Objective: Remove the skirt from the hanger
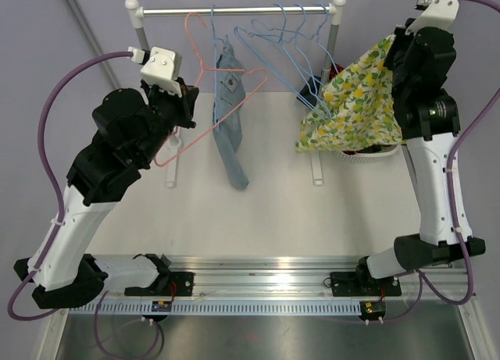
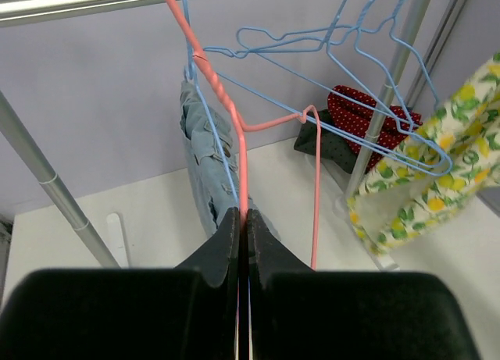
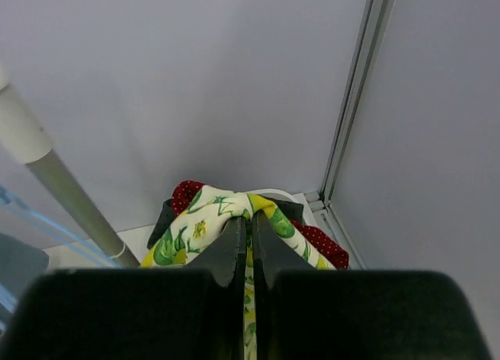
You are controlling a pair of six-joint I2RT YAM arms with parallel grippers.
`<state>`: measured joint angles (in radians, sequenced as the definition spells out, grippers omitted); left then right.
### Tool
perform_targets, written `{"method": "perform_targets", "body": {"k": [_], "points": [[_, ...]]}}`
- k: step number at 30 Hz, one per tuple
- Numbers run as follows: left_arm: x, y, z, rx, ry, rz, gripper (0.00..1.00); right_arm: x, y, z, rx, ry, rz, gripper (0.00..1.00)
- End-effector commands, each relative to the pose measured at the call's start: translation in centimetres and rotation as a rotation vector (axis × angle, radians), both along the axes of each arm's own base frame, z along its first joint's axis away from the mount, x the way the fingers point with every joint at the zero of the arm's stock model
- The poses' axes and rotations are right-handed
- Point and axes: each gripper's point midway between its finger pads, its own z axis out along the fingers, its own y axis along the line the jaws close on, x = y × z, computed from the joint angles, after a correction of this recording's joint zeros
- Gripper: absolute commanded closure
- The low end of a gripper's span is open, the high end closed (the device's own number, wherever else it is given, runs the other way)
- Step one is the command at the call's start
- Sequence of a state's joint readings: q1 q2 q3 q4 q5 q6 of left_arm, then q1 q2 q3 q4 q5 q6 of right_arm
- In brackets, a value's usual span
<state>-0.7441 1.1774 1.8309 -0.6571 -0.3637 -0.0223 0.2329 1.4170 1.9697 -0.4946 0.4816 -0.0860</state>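
Observation:
A lemon-print skirt (image 1: 351, 102) hangs stretched from my right gripper (image 1: 394, 51), which is shut on its upper edge; the pinch shows in the right wrist view (image 3: 250, 219). Its lower left corner lies against the blue wire hangers (image 1: 289, 48), and I cannot tell whether it is hooked on one. A denim garment (image 1: 229, 118) hangs from the rail (image 1: 234, 11). My left gripper (image 1: 190, 110) is shut on the wire of a pink hanger (image 2: 242, 165), beside the denim (image 2: 205, 157); a blue wire runs behind its fingers.
A white basket (image 1: 367, 155) with a red dotted cloth (image 2: 367, 110) and a dark cloth stands under the lemon skirt at the back right. The rack's posts and feet stand on the white table. Several blue hangers (image 2: 328, 55) hang on the rail.

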Motion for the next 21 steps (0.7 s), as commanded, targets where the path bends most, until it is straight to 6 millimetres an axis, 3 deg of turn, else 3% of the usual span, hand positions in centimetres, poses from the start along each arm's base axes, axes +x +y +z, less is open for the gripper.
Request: {"method": "perform_targets", "body": {"k": [1, 4, 5, 6, 8, 9, 11, 12, 15, 17, 18, 19, 20, 21], "points": [[0.7, 0.2, 1.8, 0.034, -0.063, 0.032, 1.00, 2.2, -1.5, 4.7, 0.108, -0.158, 0.060, 1.00], [1.5, -0.5, 1.7, 0.052, -0.064, 0.035, 1.00, 7.3, -3.1, 3.0, 0.137, -0.131, 0.055, 1.00], [1.6, -0.5, 1.9, 0.055, -0.071, 0.042, 1.00, 7.7, -3.2, 4.5, 0.148, -0.169, 0.067, 1.00], [1.8, -0.6, 2.1, 0.057, -0.077, 0.044, 1.00, 10.8, -3.4, 2.2, 0.150, -0.122, 0.064, 1.00], [2.6, -1.1, 1.7, 0.077, -0.072, 0.052, 1.00, 12.9, -3.3, 2.0, 0.159, -0.138, 0.077, 1.00], [2.8, -1.3, 2.1, 0.075, -0.080, 0.055, 1.00, 15.4, -4.9, -0.7, 0.164, -0.096, 0.048, 1.00], [4.0, -2.2, 1.4, 0.109, -0.069, 0.062, 1.00, 18.0, -5.5, -3.3, 0.184, -0.078, 0.043, 1.00], [4.3, -2.3, 1.8, 0.108, -0.075, 0.068, 1.00, 19.9, -5.6, -6.1, 0.196, -0.039, 0.045, 1.00], [5.8, -3.2, 1.8, 0.124, -0.077, 0.094, 1.00, 23.3, -6.0, -13.2, 0.222, 0.069, 0.039, 1.00], [6.9, -4.0, 1.5, 0.138, -0.070, 0.110, 1.00, 24.1, -6.2, -18.0, 0.243, 0.162, 0.017, 1.00], [7.5, -4.4, 1.3, 0.145, -0.068, 0.116, 1.00, 24.3, -6.0, -19.7, 0.257, 0.195, 0.019, 0.84], [7.6, -4.2, 2.5, 0.138, -0.089, 0.127, 1.00, 24.1, -5.8, -22.3, 0.274, 0.250, 0.018, 0.62], [8.9, -5.2, 1.3, 0.172, -0.066, 0.142, 1.00, 23.9, -5.3, -23.7, 0.302, 0.277, 0.034, 0.42], [9.3, -5.3, 1.3, 0.190, -0.063, 0.151, 1.00, 23.2, -4.9, -23.1, 0.317, 0.265, 0.046, 0.15]]}}
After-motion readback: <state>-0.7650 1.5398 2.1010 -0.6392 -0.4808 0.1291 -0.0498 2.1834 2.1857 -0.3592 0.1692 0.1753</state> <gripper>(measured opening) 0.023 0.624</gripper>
